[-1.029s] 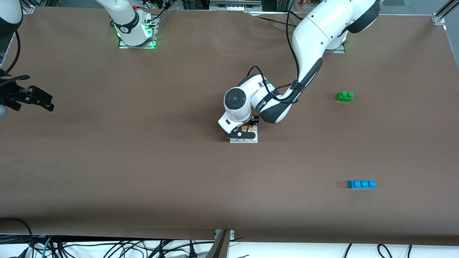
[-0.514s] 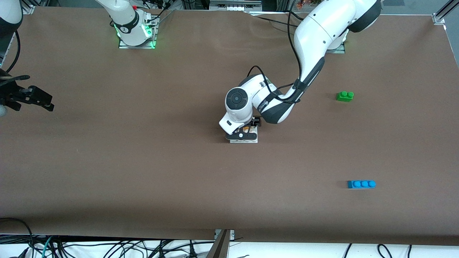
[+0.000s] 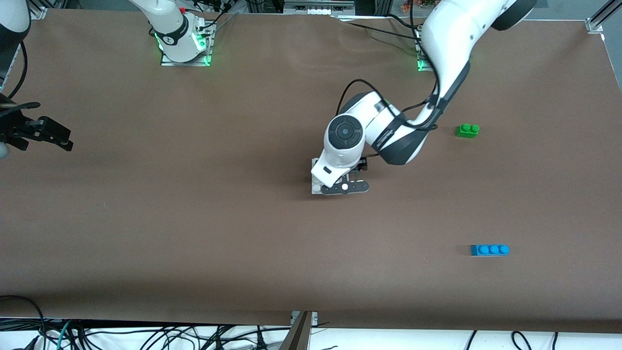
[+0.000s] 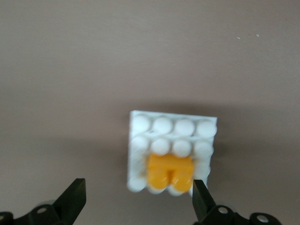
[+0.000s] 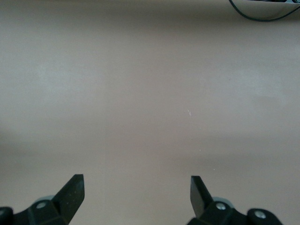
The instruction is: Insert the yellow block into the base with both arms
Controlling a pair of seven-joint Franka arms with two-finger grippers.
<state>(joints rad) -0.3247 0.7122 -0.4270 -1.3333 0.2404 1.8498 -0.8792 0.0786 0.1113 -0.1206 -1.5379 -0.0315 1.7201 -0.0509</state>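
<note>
The yellow block (image 4: 170,171) sits on the white base (image 4: 161,126), one row in from the edge of its stud grid. My left gripper (image 4: 138,201) is open and empty above the base and does not touch the block. In the front view the left gripper (image 3: 346,183) covers most of the base (image 3: 316,189) at mid-table and hides the block. My right gripper (image 3: 65,138) is open and empty, and it waits over bare table at the right arm's end. It also shows in the right wrist view (image 5: 136,187).
A green two-stud brick (image 3: 467,130) lies toward the left arm's end. A blue three-stud brick (image 3: 490,250) lies nearer to the front camera at that same end. Brown table surface surrounds the base.
My left gripper has let go of the yellow block, risen, and shifted a little toward the left arm's end. The block stays on the base. The right arm has not moved.
</note>
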